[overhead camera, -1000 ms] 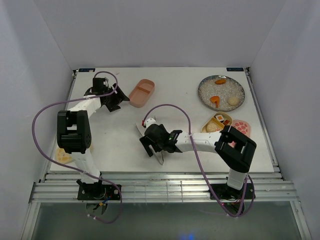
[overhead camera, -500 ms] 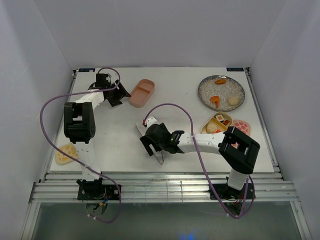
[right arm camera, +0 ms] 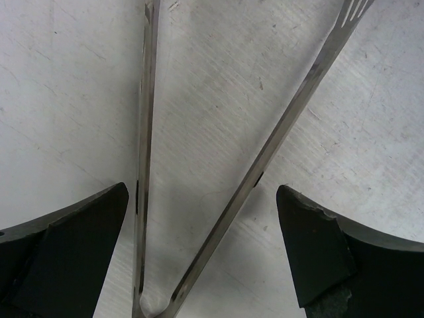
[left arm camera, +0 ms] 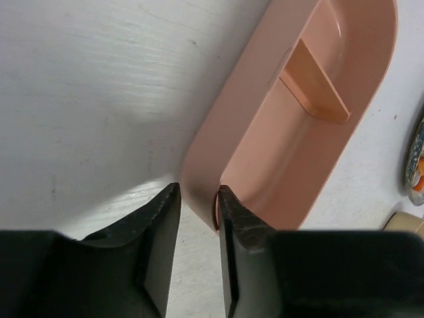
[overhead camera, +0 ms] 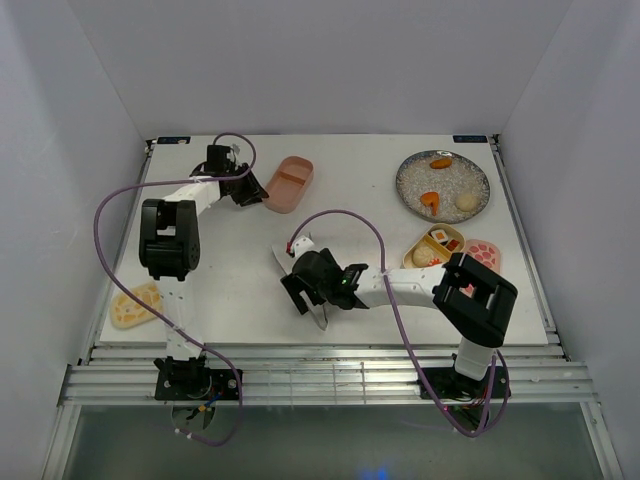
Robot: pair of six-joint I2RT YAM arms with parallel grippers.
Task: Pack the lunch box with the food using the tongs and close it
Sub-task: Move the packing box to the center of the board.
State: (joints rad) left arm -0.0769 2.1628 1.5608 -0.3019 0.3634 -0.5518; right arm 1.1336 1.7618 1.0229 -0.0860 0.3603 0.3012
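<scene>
Showing one divider, the oblong pink tray (left arm camera: 265, 152) lies open.

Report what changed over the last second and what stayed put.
The left arm swung right to the pink tray. The left gripper narrowed and now appears to pinch the tray's end wall, one finger inside and one outside. The tray shifted slightly right. Unchanged: the right gripper is wide open astride the tongs, which have not been lifted.
</scene>
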